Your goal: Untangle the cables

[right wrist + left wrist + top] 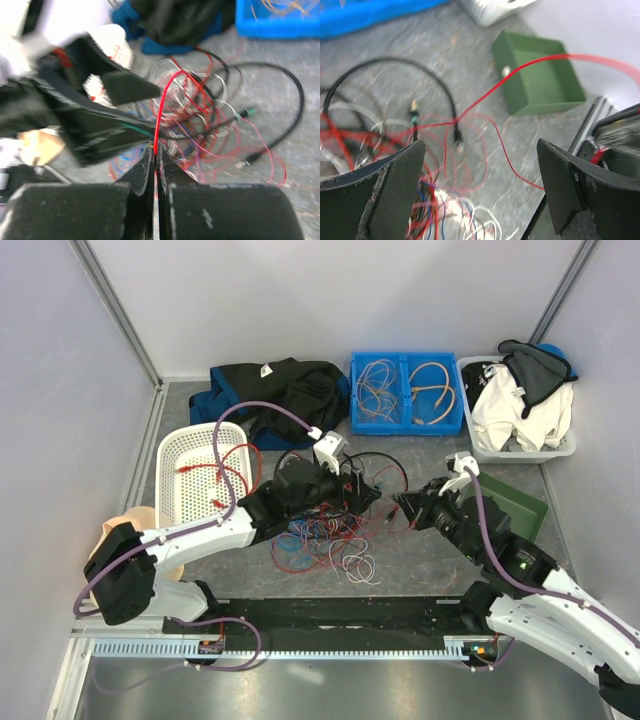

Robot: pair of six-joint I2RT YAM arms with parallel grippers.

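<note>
Tangle of thin red, black, white and blue cables [330,530] is spread on grey tabletop [450,560] just right of white perforated plastic basket [163,480]. Few red strands [215,472] are draped inside basket itself. Left gripper [372,496] is positioned over tangle's side away from basket, jaws spread wide, nothing gripped. Right gripper [402,502] is placed still farther from basket, tip facing left gripper. Its jaws are pressed together on thin red wire [158,110], which is arched up from tips toward tangle.
</note>
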